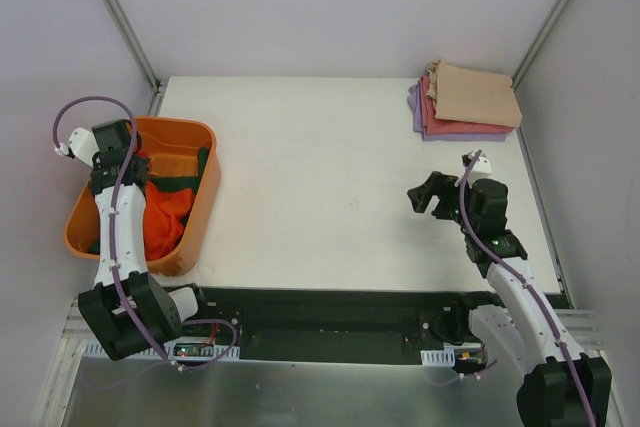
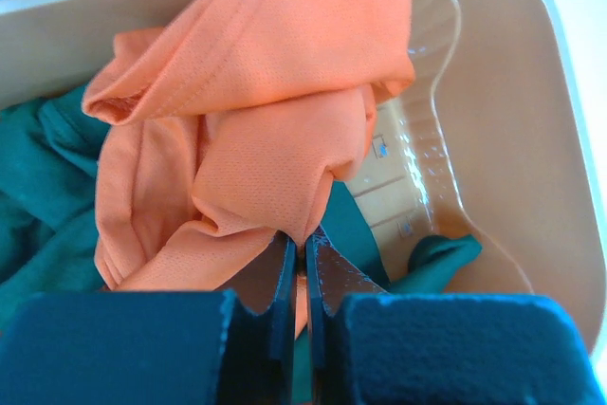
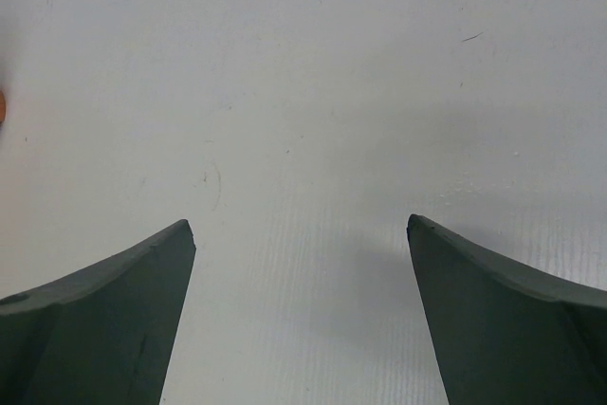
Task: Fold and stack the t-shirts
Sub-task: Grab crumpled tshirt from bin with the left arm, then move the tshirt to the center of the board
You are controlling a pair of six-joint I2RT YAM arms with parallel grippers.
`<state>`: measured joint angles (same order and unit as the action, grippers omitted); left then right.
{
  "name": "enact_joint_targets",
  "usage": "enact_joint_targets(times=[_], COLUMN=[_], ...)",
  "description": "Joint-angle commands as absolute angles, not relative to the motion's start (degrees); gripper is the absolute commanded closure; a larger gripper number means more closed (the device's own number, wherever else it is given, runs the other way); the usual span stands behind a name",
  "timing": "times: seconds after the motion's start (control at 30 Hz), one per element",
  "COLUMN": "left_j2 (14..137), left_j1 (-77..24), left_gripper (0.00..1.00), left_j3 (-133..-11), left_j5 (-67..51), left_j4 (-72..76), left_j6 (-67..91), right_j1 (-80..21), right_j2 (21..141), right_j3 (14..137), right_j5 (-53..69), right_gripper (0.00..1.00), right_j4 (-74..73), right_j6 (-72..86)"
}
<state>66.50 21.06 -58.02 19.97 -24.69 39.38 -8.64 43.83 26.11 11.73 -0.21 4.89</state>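
Note:
The bright orange t-shirt (image 1: 163,215) lies crumpled in the orange tub (image 1: 203,202) at the left, over the dark green t-shirt (image 1: 178,184). My left gripper (image 1: 138,169) is down in the tub. In the left wrist view it (image 2: 303,239) is shut on a bunched fold of the orange shirt (image 2: 256,92), with the green shirt (image 2: 38,196) beside and beneath. The tan (image 1: 478,95), pink-red (image 1: 432,115) and lavender (image 1: 414,100) shirts lie folded in a stack at the back right. My right gripper (image 1: 425,194) (image 3: 302,230) is open and empty over bare table.
The tub's smooth inner wall (image 2: 512,139) rises right of the left gripper. The white table (image 1: 320,167) stretches between the tub and the stack. Grey walls and metal rails close in the back and sides.

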Motion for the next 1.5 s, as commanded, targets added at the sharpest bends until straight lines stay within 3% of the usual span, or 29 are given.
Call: enact_joint_targets(times=[0.0,0.2,0.37,0.6,0.83,0.97,1.13,1.33,1.4,1.43,1.47], left_j2=[63.0,55.0,55.8,64.2,78.0,82.3,90.0,101.6,104.3,105.5,106.9], left_j1=[21.2,21.1,20.7,5.4,-6.0,-15.8,-20.7,-24.5,-25.1,-25.2,-25.2], left_gripper=[1.0,1.0,1.0,1.0,1.0,1.0,1.0,0.99,0.87,0.74,0.54], left_j3=[-61.1,-64.1,-74.1,-92.4,-112.1,-115.6,-118.2,-118.1,-114.3,-112.3,-110.9], left_j5=[12.9,0.5,-15.5,-23.4,-40.4,-40.3,-40.9,-52.4,-53.1,-52.3,-51.0], left_j4=[-21.5,-13.5,-9.9,-9.6,-9.5,-9.5,-9.5,-9.4,-9.5,-9.4,-9.7], left_j6=[37.0,35.5,34.8,26.3,28.1,25.0,25.7,26.2,24.8,24.3,23.7], right_j1=[-8.5,-8.5,-8.6,-8.6,-8.4,-8.5,-8.5,-8.5,-8.5,-8.6,-8.5], right_j2=[43.0,41.6,40.3,38.4,37.0,36.9,37.2,36.4,36.1,36.2,36.2], right_j3=[27.9,27.8,27.6,27.2,27.0,27.2,27.3,27.7,27.9,27.9,28.1], right_j5=[12.7,12.0,11.7,11.5,11.0,10.5,10.4,8.8,8.0,7.7,7.5], right_gripper=[0.04,0.04,0.04,0.04,0.04,0.04,0.04,0.04,0.04,0.04,0.04], right_j4=[1.9,1.5,1.3,1.1,0.9,0.5,0.3,-1.9,-2.7,-3.0,-3.4], right_j6=[4.1,4.0,4.0,4.2,4.3,4.1,4.2,3.3,3.1,3.0,2.8])
